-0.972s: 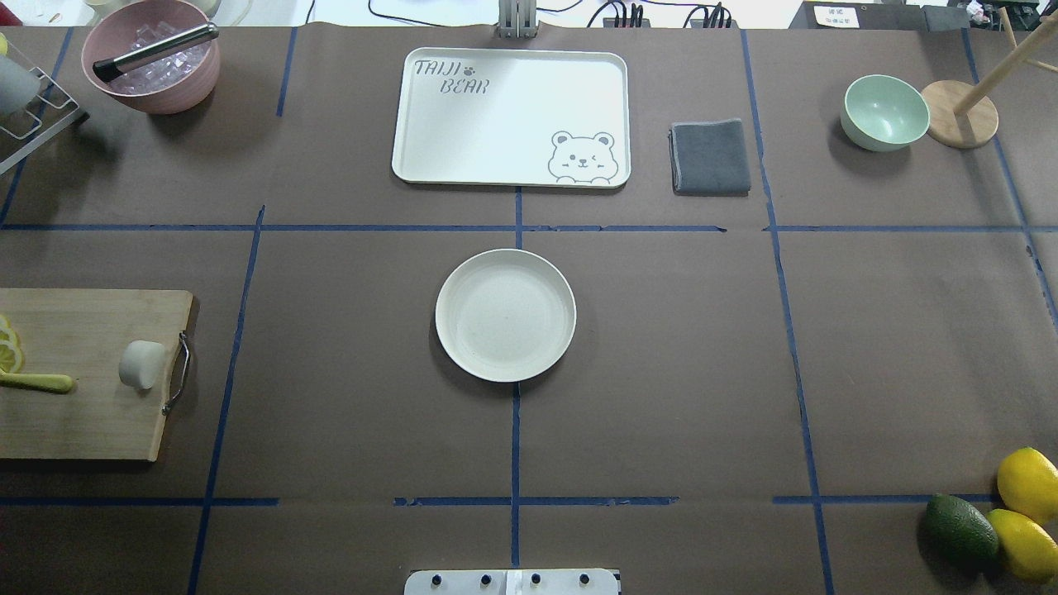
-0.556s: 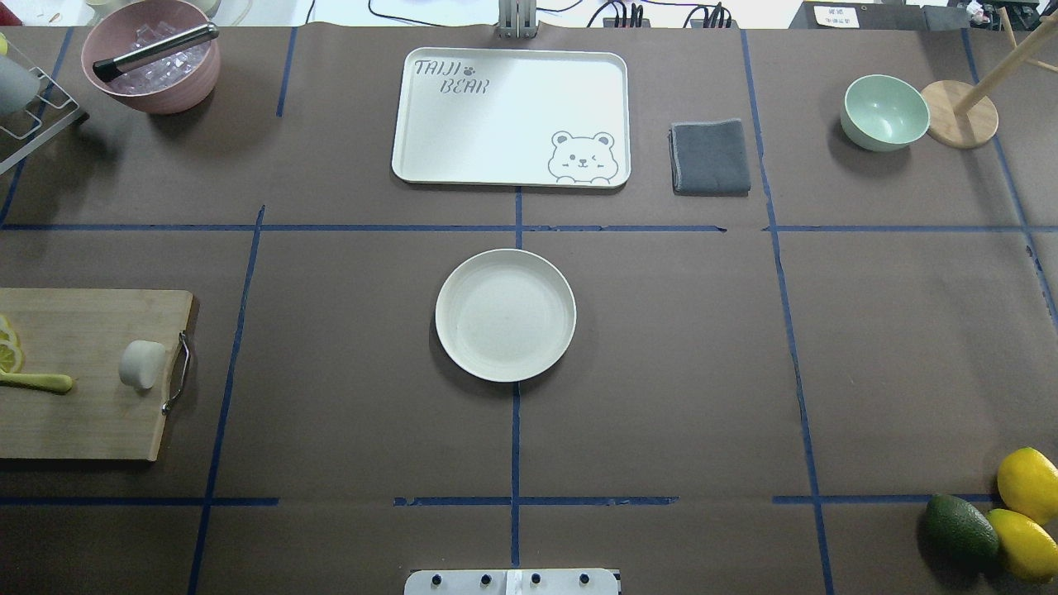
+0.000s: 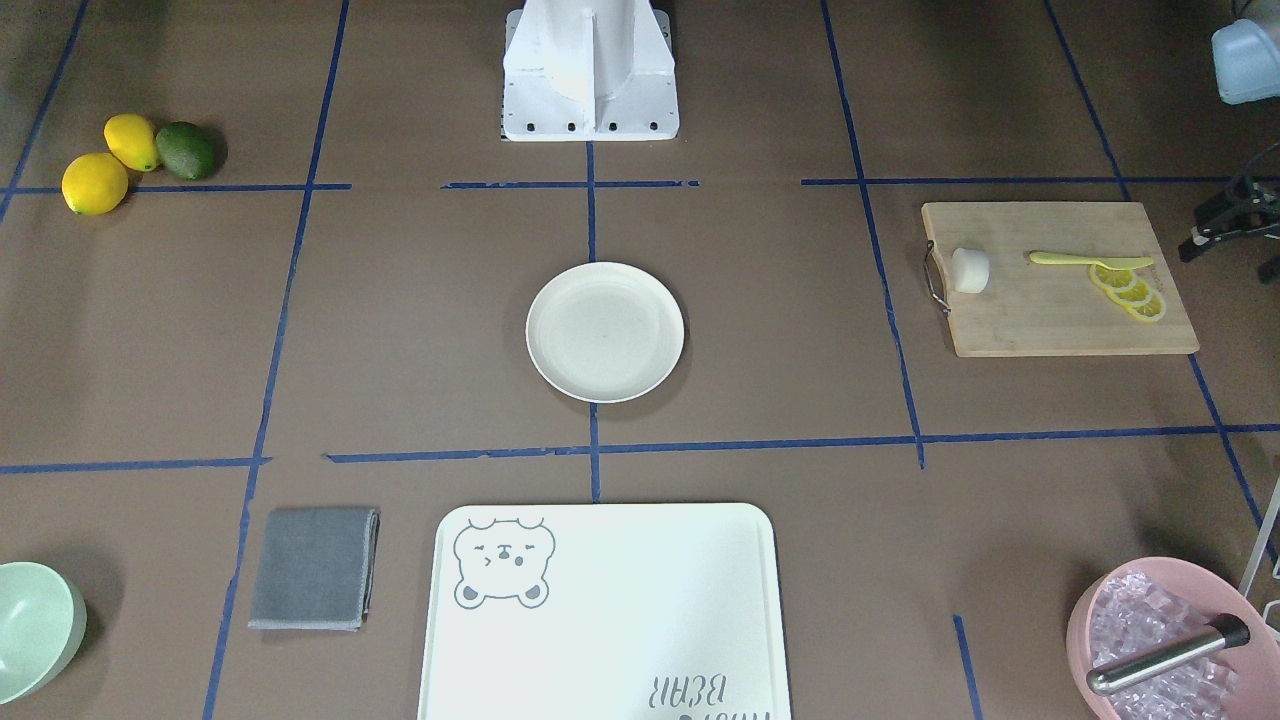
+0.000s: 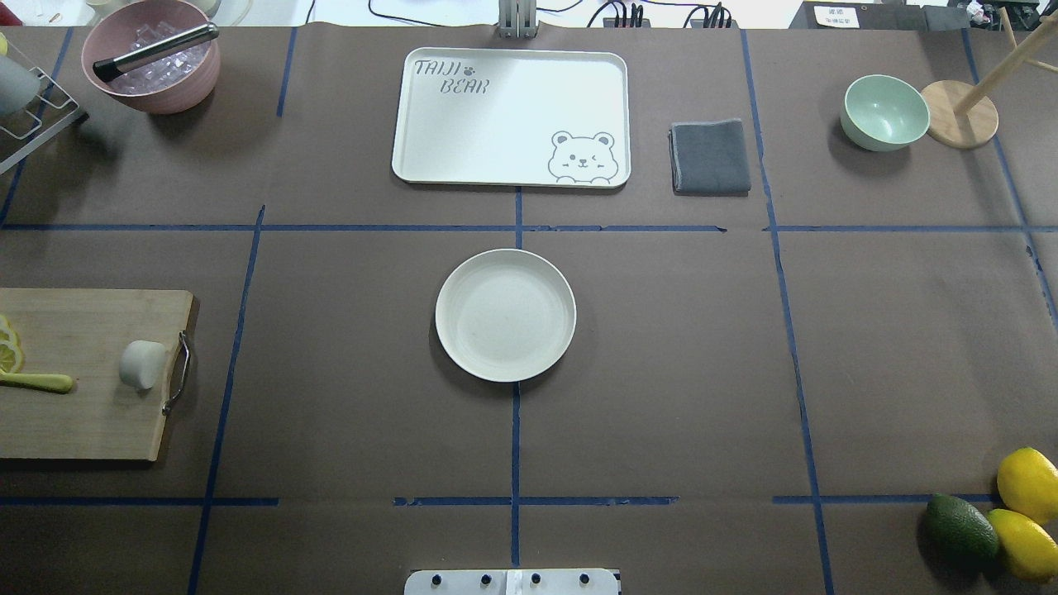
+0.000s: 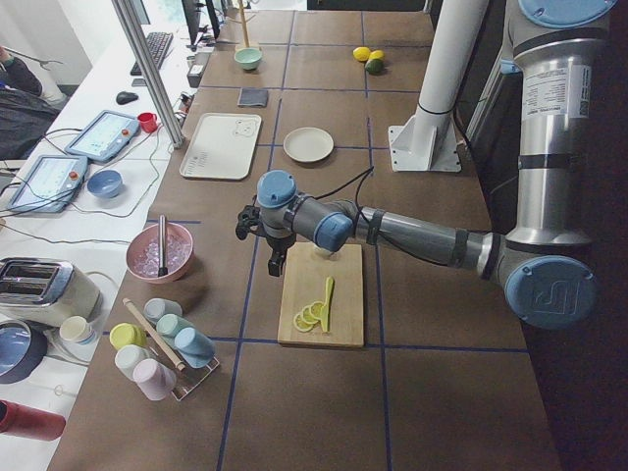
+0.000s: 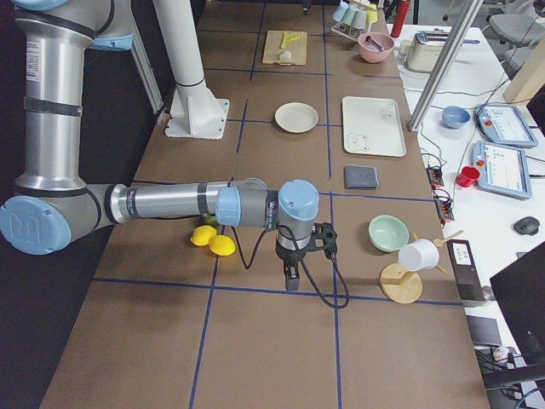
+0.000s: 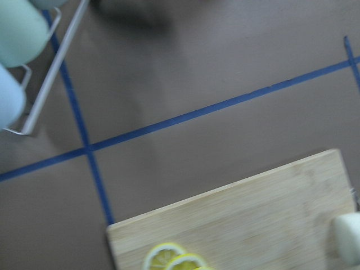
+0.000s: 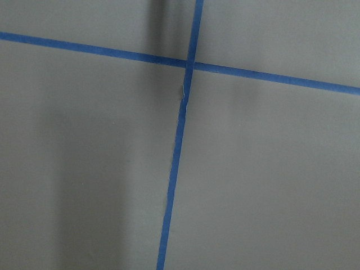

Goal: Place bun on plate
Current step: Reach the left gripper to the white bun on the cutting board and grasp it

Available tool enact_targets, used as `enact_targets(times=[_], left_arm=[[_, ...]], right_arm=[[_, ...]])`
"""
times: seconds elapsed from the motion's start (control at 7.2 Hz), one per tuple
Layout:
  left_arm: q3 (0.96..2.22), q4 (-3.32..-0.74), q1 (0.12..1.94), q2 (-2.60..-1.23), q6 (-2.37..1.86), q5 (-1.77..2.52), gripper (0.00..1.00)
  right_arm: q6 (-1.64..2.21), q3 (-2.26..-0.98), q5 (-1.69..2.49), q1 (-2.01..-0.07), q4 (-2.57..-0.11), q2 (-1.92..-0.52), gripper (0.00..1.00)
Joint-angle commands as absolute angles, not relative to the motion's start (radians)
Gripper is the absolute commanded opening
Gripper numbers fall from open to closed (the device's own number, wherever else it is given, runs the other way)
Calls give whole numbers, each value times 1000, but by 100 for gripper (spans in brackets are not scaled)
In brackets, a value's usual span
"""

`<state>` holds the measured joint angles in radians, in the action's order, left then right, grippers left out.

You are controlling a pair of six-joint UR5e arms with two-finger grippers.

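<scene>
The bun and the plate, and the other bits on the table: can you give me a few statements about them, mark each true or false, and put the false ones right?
1. The bun lies on the plate. False: the plate is bare; the bun sits on the wooden cutting board, close to its metal handle.
2. Lemon slices lie on the same board as the bun. True.
3. The grey cloth lies on the bear-print tray. False: it lies on the table beside the tray.
4. The pink bowl holds ice cubes. True.
</scene>
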<state>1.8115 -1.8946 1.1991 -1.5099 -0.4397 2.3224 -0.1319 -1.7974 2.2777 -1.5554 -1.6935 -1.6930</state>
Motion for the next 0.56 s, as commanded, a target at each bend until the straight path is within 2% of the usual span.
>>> enact_targets(times=[0.0, 0.42], left_arm=[[1815, -2063, 993, -1488, -705, 2198, 100], [1815, -2181, 803, -1453, -859, 2096, 100]], right_arm=[[-132, -1795, 2276, -1555, -1695, -1694, 100], [-133, -1790, 2276, -1555, -1695, -1694, 100]])
